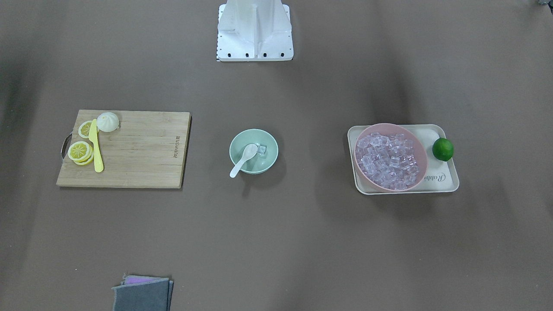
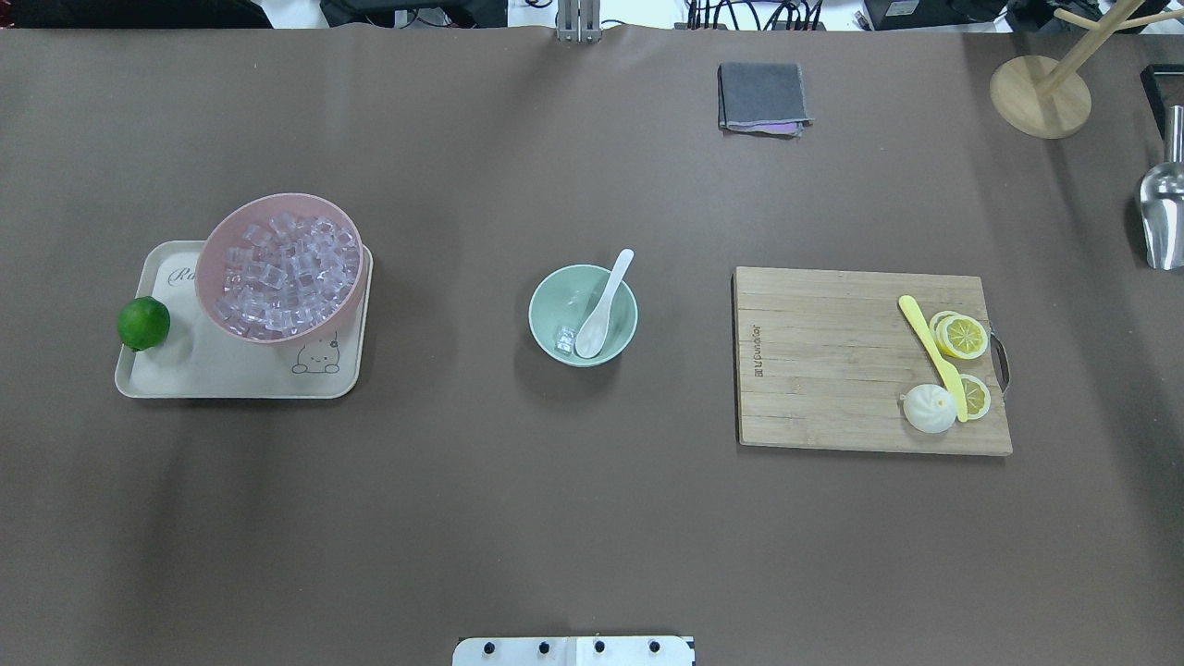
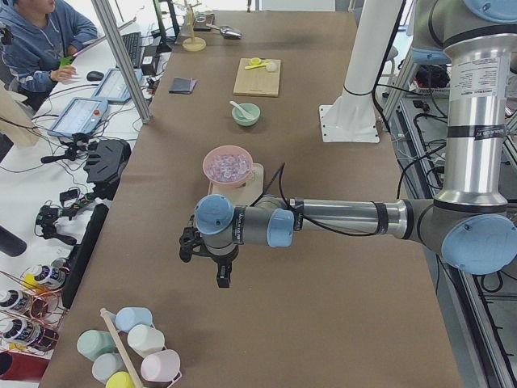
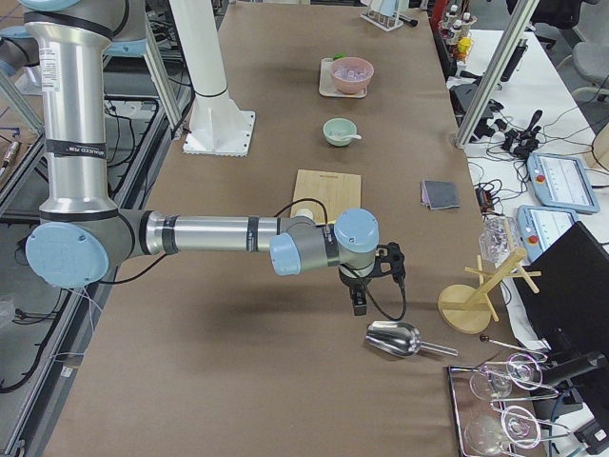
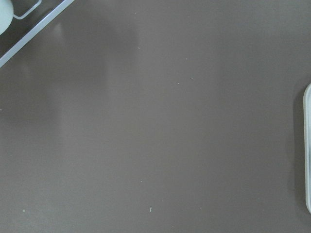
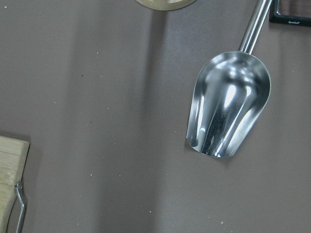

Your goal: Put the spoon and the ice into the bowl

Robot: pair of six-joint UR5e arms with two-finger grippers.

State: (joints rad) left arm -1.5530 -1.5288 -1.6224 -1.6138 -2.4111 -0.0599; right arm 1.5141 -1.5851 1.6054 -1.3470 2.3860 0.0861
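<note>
The smooth, round mint bowl (image 2: 555, 296) sits mid-table. In it lies the glossy white spoon (image 2: 601, 310), its deep scoop down in the well and its thick handle leaning over the far rim. What looks like a single clear cube (image 2: 565, 339) lies just beside the scoop.

The rest of the ice (image 2: 287, 273), clear and faintly lilac, heaps a wider pink bowl (image 2: 211, 259) on a cream, round-cornered tray (image 2: 231, 375). A green lime (image 2: 143, 323) rests at the tray's outer edge.

A shiny metal scoop (image 6: 228, 109) lies on the brown table, its handle cut off by the frame.

The left gripper (image 3: 222, 279) and right gripper (image 4: 359, 303) show only in side views, small and dark. I cannot tell whether their fingers are apart or together.
</note>
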